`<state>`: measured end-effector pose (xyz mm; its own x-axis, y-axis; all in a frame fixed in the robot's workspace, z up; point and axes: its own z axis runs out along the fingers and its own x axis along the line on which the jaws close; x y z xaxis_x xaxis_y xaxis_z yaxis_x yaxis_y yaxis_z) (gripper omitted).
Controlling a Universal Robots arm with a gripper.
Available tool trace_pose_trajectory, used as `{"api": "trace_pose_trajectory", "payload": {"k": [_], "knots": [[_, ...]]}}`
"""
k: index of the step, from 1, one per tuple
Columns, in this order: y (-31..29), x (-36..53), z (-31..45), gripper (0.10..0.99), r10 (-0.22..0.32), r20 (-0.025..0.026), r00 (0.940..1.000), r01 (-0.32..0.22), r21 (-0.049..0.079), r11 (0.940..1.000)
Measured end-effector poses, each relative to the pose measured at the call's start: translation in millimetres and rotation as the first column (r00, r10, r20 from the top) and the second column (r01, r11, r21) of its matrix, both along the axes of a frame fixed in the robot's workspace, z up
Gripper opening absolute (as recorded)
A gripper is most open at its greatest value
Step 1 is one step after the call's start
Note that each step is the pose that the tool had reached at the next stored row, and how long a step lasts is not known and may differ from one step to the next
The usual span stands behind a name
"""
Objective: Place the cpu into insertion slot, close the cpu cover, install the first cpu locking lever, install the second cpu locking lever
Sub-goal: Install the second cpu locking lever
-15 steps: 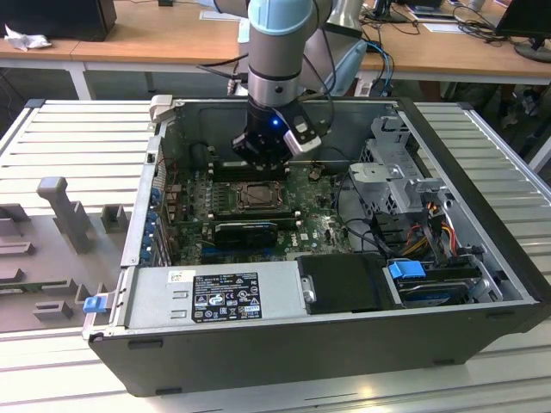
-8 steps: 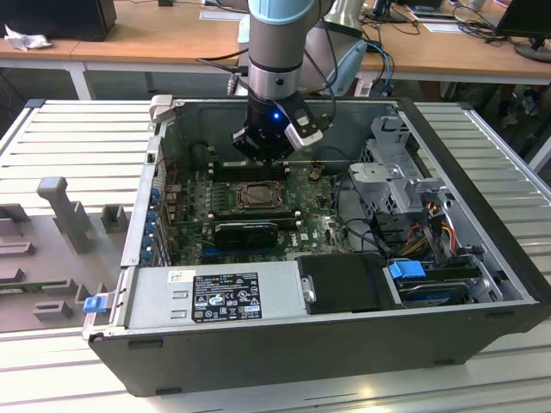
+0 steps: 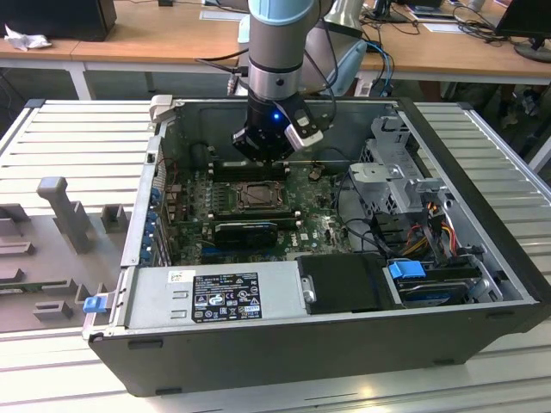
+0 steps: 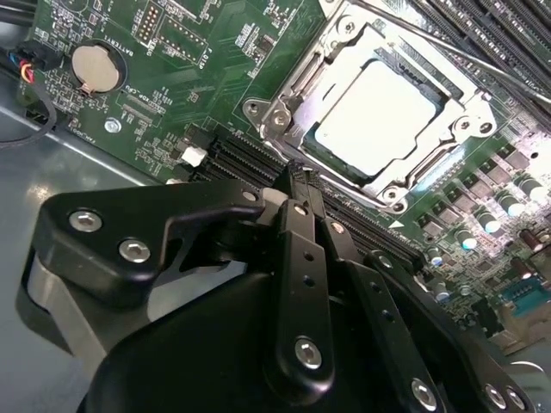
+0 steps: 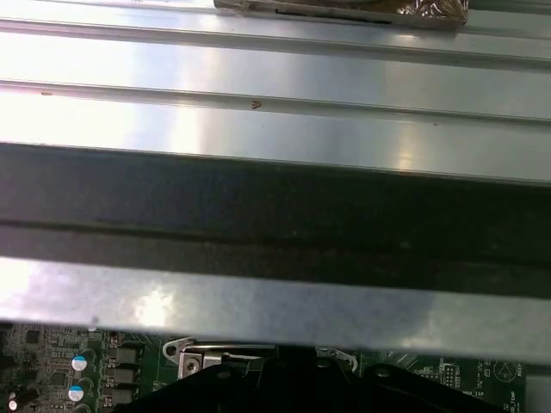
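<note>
The cpu sits under the closed cpu cover; gripper apparently shut.

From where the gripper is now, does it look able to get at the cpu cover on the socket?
Probably yes. In the second wrist view the gripper, jaws closed and empty, is beside the cpu cover, which lies over the cpu, with bare motherboard between them. The exterior view shows the case open on top.

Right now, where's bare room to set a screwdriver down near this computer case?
The ribbed grey metal table is bare beside the black computer case, and likewise at. Inside, the green motherboard under the black gripper is crowded.
</note>
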<state>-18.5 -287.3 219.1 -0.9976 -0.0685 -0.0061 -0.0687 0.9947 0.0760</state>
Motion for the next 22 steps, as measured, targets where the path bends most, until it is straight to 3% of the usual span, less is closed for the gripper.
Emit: {"api": "trace_pose_trajectory", "payload": {"k": [22], "knots": [[-9.6, 0.3, 2.5, 0.106, 0.000, 0.0000, 1.0000, 0.000, 0.000, 1.0000]]}}
